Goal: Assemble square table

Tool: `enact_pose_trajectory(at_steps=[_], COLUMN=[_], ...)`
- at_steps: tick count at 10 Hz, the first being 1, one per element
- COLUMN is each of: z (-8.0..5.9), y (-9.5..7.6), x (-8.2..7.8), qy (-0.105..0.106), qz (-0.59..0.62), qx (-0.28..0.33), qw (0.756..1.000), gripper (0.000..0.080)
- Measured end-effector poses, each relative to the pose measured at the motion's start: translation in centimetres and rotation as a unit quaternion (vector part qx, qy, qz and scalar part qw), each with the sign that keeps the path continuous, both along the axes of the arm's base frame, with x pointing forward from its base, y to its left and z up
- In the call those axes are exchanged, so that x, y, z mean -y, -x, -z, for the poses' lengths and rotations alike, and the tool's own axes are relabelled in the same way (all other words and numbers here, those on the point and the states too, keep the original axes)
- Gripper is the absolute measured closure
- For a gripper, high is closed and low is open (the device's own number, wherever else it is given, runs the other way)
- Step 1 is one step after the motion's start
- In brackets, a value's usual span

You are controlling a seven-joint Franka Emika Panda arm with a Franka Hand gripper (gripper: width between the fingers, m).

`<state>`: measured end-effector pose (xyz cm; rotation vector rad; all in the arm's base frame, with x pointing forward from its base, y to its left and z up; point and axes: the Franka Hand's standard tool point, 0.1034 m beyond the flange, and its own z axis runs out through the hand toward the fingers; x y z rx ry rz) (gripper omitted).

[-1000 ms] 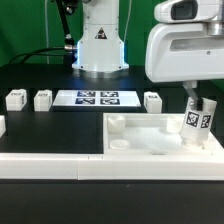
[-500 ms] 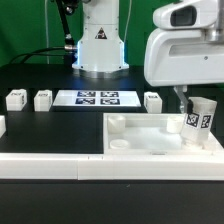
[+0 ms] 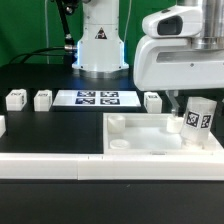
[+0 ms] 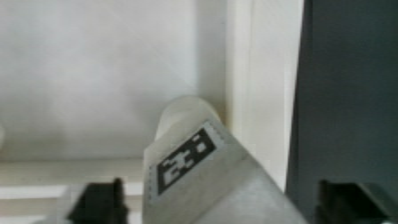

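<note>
The square table's white slab (image 3: 140, 150) lies at the front right, rim up. A white tagged leg post (image 3: 201, 118) stands tilted in the slab's corner at the exterior view's right. My gripper (image 3: 196, 104) hangs right over it. In the wrist view the post (image 4: 214, 160) sits between my two dark fingertips (image 4: 98, 200) with a gap on each side, so my gripper (image 4: 222, 205) is open around it. The slab's floor (image 4: 107, 80) and rim (image 4: 267, 60) lie beneath.
Three more leg posts stand on the black table: two at the left (image 3: 15, 99) (image 3: 42, 99) and one by the slab (image 3: 152, 101). The marker board (image 3: 96, 98) lies between them. A long white rail (image 3: 50, 166) runs along the front. The robot base (image 3: 100, 45) is behind.
My hand has shifted toward the exterior view's left. The leg post stays leaning in the slab's corner at about the same spot.
</note>
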<state>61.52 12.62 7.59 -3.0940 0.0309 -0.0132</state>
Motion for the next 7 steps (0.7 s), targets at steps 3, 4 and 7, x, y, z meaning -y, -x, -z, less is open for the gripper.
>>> enact_pose_trajectory(at_steps=[3, 4, 7], z=[0.0, 0.0, 0.01], y=[-0.09, -0.1, -0.1], x=[0.45, 0.48, 0.5], qy=[0.002, 0.001, -0.002], qz=[0.004, 0.012, 0.082], qx=[0.0, 0.0, -0.004], qw=[1.0, 1.0, 0.997], gripper=[0.0394, 0.0394, 0.0397])
